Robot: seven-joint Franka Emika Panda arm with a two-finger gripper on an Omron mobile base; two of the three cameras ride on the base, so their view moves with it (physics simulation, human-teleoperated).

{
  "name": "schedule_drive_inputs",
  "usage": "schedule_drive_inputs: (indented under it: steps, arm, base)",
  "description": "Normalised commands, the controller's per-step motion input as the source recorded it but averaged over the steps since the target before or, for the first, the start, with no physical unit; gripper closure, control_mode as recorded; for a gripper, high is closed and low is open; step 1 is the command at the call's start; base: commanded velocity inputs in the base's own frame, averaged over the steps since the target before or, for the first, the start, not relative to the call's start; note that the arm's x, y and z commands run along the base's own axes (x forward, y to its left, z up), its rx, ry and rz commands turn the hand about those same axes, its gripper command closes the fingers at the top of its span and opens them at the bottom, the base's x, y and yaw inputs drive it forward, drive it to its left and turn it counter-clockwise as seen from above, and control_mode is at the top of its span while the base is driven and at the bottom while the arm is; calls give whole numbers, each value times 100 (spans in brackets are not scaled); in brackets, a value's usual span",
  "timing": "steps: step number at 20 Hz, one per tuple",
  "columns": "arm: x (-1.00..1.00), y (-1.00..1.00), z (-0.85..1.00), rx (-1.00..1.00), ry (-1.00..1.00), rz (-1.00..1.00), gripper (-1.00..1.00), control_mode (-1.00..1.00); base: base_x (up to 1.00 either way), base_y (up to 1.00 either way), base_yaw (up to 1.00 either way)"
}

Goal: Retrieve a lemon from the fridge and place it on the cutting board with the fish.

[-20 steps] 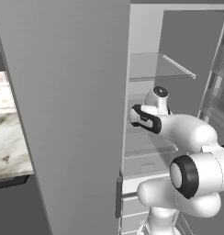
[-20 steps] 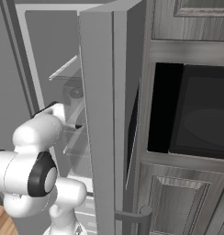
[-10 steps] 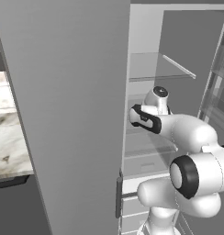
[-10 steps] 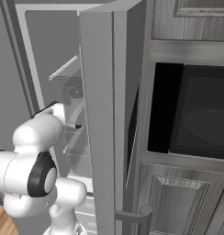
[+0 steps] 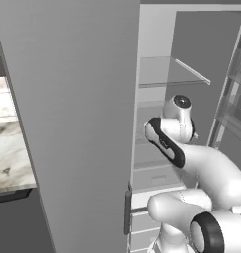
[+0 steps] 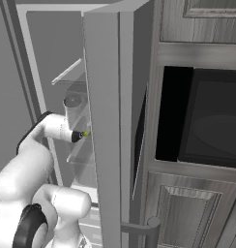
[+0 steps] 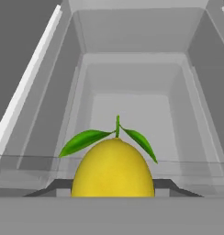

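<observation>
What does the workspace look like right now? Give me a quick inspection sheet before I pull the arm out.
Surface: a see-through bin inside the fridge, beyond the lemon.
Job's things: the lemon, yellow with two green leaves, low in the hand view; the fridge, its door swung open.
Clutter: nothing seen.
Grippers: the hand reaches into the fridge, closed on the lemon with a finger on each side.
Cables: nothing seen.
Surroundings: a glass shelf above the arm; a dark oven set in wood cabinets to the right; a marble counter to the left.
</observation>
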Motion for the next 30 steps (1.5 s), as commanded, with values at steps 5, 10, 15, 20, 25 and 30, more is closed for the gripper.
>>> schedule_drive_inputs:
  steps: [5,10,15,20,25,30]
  arm:
    - [-88,0,34,2,0,-9,100,-100]
    - [-78,0,54,3,8,-15,100,-100]
    - [-55,0,61,1,17,-16,100,-100]
    - [-50,0,54,4,22,-12,100,-100]
    - [-65,0,25,2,22,-3,100,-100]
    - [-76,0,0,0,2,1,100,-100]
  base:
    - [0,0,0]
    - [0,0,0]
    - [0,0,0]
    - [0,0,0]
    - [0,0,0]
    - [0,0,0]
